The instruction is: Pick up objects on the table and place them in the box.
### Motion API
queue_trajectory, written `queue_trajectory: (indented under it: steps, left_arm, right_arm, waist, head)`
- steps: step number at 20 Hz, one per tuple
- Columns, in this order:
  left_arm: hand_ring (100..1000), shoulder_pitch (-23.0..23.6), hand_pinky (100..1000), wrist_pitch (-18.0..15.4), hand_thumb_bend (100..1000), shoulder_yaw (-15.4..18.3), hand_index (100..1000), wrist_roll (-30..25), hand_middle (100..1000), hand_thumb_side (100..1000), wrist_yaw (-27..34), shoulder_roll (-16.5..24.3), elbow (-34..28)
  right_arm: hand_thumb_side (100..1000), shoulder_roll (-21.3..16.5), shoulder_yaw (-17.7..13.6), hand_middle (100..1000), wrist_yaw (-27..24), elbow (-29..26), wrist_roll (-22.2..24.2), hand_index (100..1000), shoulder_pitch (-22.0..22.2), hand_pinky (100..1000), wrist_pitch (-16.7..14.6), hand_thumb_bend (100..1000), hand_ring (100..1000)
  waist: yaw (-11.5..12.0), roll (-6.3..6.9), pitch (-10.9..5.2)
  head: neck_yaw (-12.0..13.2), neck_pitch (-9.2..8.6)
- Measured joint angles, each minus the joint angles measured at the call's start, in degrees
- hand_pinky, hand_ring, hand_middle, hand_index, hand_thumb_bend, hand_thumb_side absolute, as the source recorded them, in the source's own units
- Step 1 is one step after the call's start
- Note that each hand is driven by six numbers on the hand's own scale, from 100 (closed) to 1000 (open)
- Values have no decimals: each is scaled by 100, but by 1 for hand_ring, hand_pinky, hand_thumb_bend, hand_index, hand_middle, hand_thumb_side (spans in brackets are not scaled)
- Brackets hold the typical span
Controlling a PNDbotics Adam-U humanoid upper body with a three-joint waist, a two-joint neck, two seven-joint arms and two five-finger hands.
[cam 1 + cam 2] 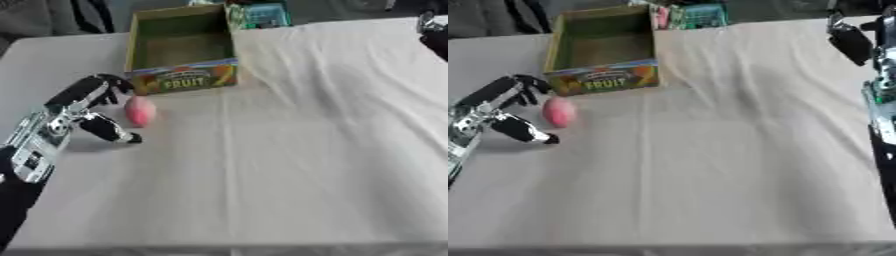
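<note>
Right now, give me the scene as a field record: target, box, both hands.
target: pink round object, fruit-like, on the white tablecloth, just in front of the box
box: open cardboard box marked FRUIT, nothing visible inside
left hand: open, fingers and thumb on either side of the pink object, not closed on it
right hand: raised at far right edge, idle, finger state unclear
behind box: green item, unidentified
</note>
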Motion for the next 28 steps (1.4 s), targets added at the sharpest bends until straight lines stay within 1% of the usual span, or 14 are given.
queue_trajectory:
  steps: [6,9,10,14,15,16,17,18,23,28]
  left_arm:
    - [632,-3,647,-11,780,-21,840,102,712,151,-69,-81,128]
    - [619,-25,635,-4,745,-31,826,206,699,133,-85,-101,171]
    - [608,-30,626,0,702,-32,810,258,685,125,-85,-123,181]
    - [584,-38,609,24,623,-34,765,473,652,100,-53,-184,236]
    - [583,-39,608,31,618,-34,764,513,651,100,-40,-185,245]
    - [572,-40,599,42,579,-34,752,549,638,100,-30,-188,260]
    - [570,-42,597,54,562,-34,750,585,635,100,-21,-198,275]
    - [561,-46,589,73,509,-34,740,624,624,100,-10,-215,278]
    - [563,-61,592,131,557,-34,743,728,625,100,78,-233,276]
    - [559,-70,592,5,552,-31,736,369,615,100,212,-217,184]
  right_arm:
    - [471,24,4,713,0,0,1,894,-4,734,1,100,881]
    - [471,24,13,713,0,1,1,894,-6,734,1,100,881]
    - [471,25,15,713,0,1,1,894,-8,734,1,100,881]
    - [471,25,18,713,0,2,1,894,-25,734,1,100,881]
    - [471,25,17,713,0,2,1,894,-25,734,1,100,881]
    - [471,26,18,714,0,2,1,894,-25,734,1,100,881]
    - [471,26,18,714,0,2,1,894,-25,734,1,100,881]
    - [471,26,18,714,0,2,1,894,-25,734,1,100,881]
    - [473,26,28,714,0,2,1,894,-25,734,1,100,881]
    - [474,26,28,714,0,3,0,894,-25,734,1,100,881]
  waist:
    - [0,-1,0]
    - [0,-2,0]
    - [0,-2,0]
    - [-5,-10,0]
    - [-6,-16,0]
    - [-7,-22,1]
    - [-7,-25,1]
    - [-7,-28,1]
    - [-16,-34,1]
    - [-18,-31,1]
  head:
    - [10,0]
    - [14,0]
    - [15,0]
    - [18,0]
    - [19,0]
    - [20,-1]
    - [20,-1]
    - [20,-1]
    - [20,-1]
    - [17,-1]
